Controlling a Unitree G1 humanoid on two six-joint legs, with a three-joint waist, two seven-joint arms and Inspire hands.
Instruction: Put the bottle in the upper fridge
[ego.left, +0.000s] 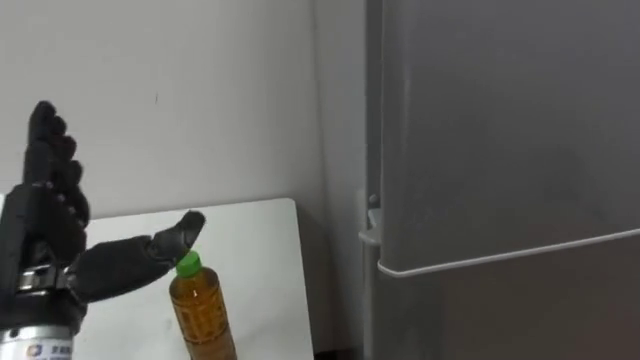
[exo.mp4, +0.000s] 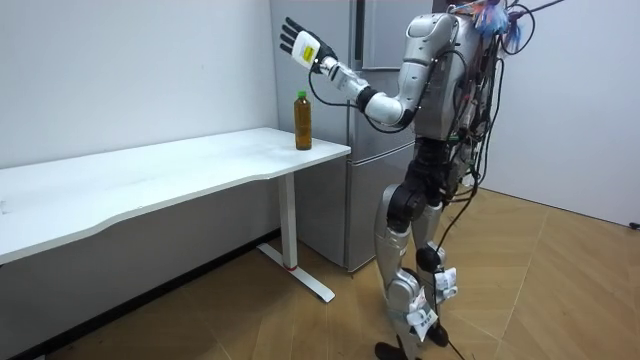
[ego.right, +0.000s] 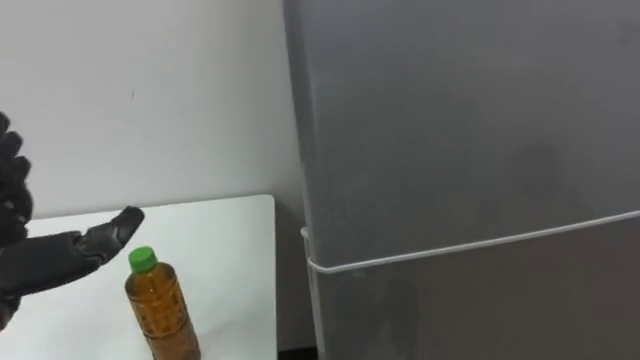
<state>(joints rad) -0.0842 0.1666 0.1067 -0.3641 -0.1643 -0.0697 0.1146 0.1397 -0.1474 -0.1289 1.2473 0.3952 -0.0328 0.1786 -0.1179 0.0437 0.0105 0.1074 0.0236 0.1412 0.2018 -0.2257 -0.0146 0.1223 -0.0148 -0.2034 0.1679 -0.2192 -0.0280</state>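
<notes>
My left hand (ego.left: 42, 228) is raised, splayed, empty, lower left by the green-capped bottle (ego.left: 203, 312), which looks full, stiff, slick; I'd grip mid-body.

Left hand (ego.left: 42, 232) raised, arm outstretched, fingers (ego.left: 46, 138) straight, thumb extended.

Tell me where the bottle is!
In the eye views, the bottle stands upright at lower left on the white table, by its end nearest the fridge, just below the left hand's thumb.
</notes>
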